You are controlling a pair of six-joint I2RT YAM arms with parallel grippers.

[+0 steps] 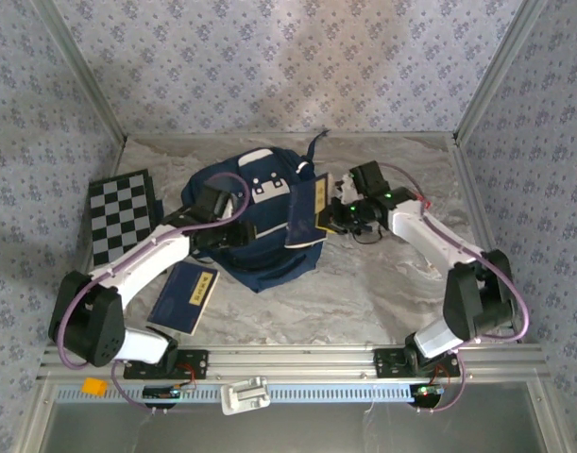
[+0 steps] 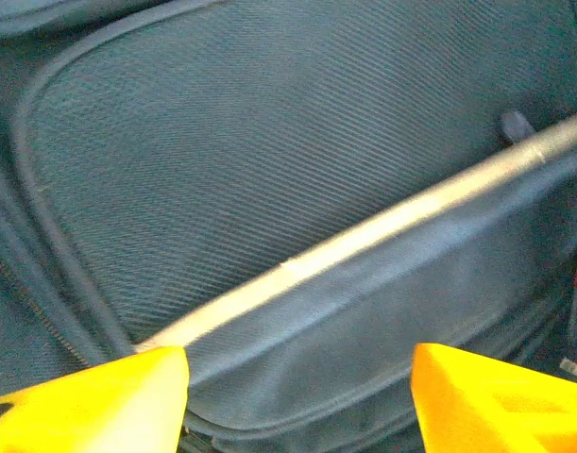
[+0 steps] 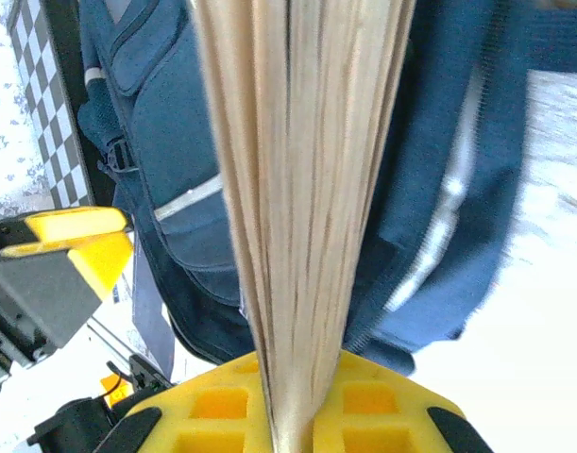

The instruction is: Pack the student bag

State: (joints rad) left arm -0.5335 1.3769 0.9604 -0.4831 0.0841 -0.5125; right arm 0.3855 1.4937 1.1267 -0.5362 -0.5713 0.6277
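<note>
On the pale marbled bench (image 1: 364,283) the navy student bag (image 1: 255,231) lies in the middle, a navy yellow-labelled booklet (image 1: 309,212) sits at its edge nearest the right arm, pinched by the right pincer (image 1: 340,215), while the left pincer (image 2: 297,401) hangs spread just above the bag.

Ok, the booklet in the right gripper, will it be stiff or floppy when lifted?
Probably floppy: the booklet fans its pages apart above the right gripper, so it may splay. It looks slim from above, so likely light. Pinched at one edge, it could swing or slip.

Blue floral walls (image 1: 269,66); marbled grey tabletop (image 1: 364,293)
</note>
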